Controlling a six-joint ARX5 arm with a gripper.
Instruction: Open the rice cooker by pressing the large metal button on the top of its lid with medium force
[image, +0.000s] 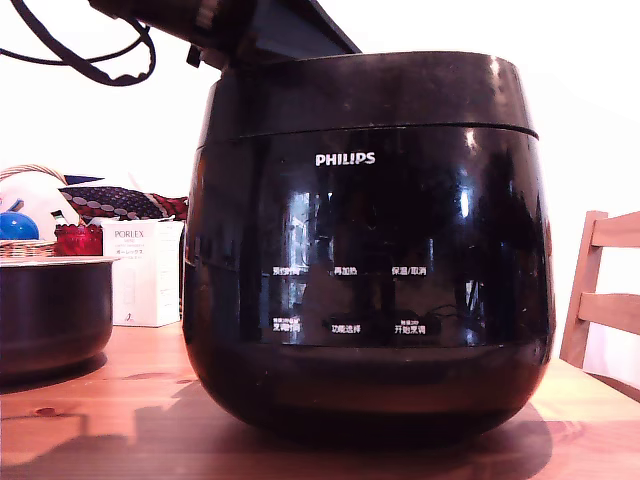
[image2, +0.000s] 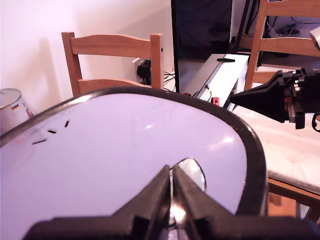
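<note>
**Claw tips down at the lid button**

In the exterior view the rice cooker (image: 368, 250) fills the middle of a wooden table (image: 120, 420), its lid (image: 365, 95) down and flush along the seam. At the exterior view's left stand a dark metal pot (image: 50, 315), a white carton (image: 145, 270) and a basket (image: 25, 215) of odds and ends; a wooden chair (image: 605, 295) shows at the right edge. The arm (image: 260, 30) crosses above the lid (only its dark underside and a cable loop are visible), so the claw itself is hidden here.

The wrist view supplies what that one lacks: the gripper (image2: 172, 197) with its fingers (image2: 150, 200) nearly together, holding nothing, their tips at a small shiny metal button (image2: 192, 172) on the lid's pale glossy top. Contact looks likely, but I cannot be sure. The button lies close to the lid's black rim; beyond it are another chair (image2: 115, 60) and a second arm's black gripper.
</note>
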